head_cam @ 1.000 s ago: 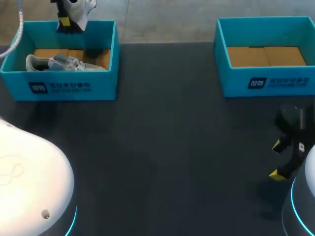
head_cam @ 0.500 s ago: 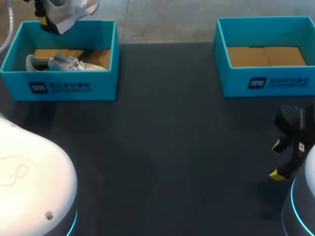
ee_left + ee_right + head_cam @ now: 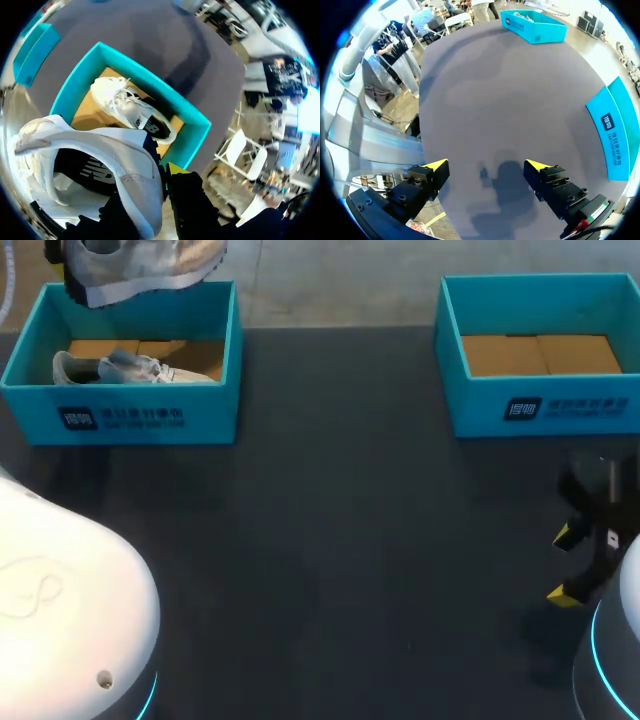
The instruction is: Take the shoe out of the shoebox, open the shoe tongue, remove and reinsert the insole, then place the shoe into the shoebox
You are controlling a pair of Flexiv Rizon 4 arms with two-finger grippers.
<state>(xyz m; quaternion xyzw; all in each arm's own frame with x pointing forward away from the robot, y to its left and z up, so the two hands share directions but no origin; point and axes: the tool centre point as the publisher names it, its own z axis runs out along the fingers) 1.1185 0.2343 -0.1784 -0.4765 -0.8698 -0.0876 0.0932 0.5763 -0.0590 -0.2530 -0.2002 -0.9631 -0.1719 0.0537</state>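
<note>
Shoe (image 3: 140, 265) is held above the shoebox (image 3: 130, 418), upper left.
It is clamped at the collar by the left gripper (image 3: 162, 175), tongue left reachable; the right gripper (image 3: 562, 565) is spread apart, lower right, likely in readiness.

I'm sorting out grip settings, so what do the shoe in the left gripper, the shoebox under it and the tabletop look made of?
The held shoe looks like pale mesh and synthetic leather, matte, with stitched panels. The shoebox is probably cardboard: teal matte outside, bare brown flaps inside. The table is dark, matte, smooth; material unclear.
</note>
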